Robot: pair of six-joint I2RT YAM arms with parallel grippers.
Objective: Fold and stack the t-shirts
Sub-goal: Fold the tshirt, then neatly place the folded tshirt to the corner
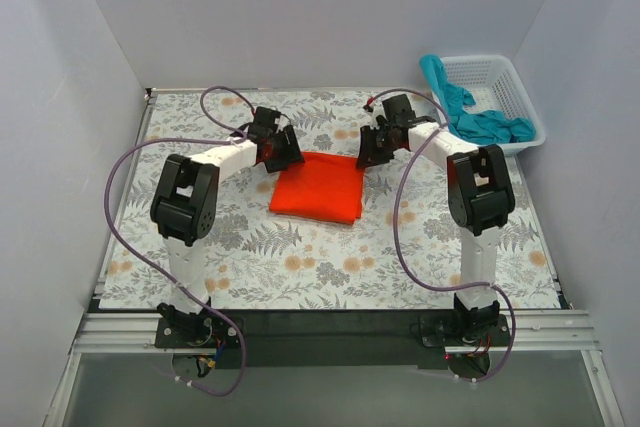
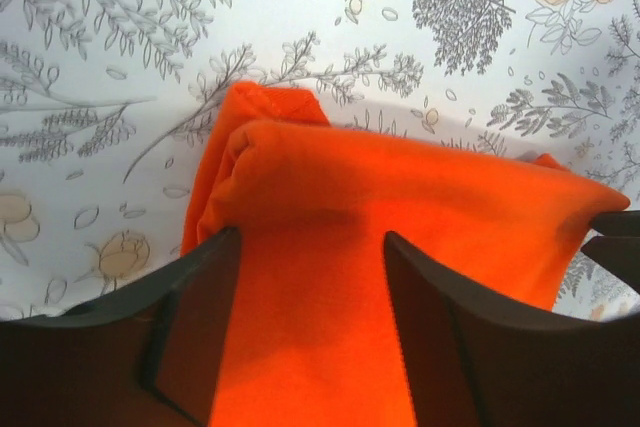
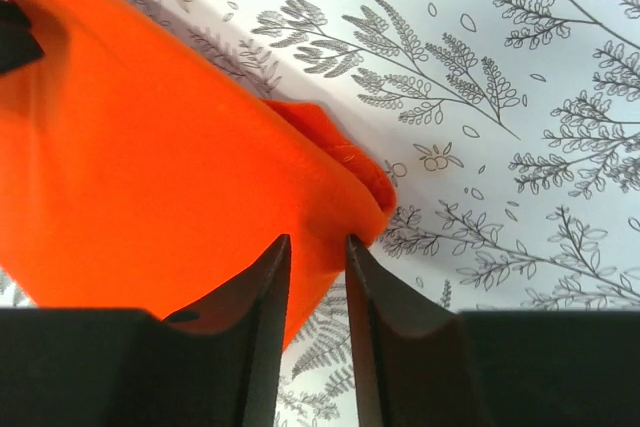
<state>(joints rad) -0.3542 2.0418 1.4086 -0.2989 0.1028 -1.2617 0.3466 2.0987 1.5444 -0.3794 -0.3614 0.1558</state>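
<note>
A folded orange t-shirt [image 1: 318, 187] lies in the middle of the floral cloth. My left gripper [image 1: 283, 152] is at its far left corner. In the left wrist view, that gripper [image 2: 312, 237] is open, its jaws spread wide over the orange fabric [image 2: 400, 187]. My right gripper [image 1: 368, 152] is at the far right corner. In the right wrist view, that gripper [image 3: 318, 239] has its jaws close together, letting go of the corner edge of the orange shirt [image 3: 150, 167]. Teal t-shirts [image 1: 478, 119] hang out of a white basket [image 1: 505, 72] at the back right.
The floral tablecloth [image 1: 300, 267] covers the table between white walls. The basket stands against the right wall, just behind the right arm. Purple cables loop from both arms over the cloth.
</note>
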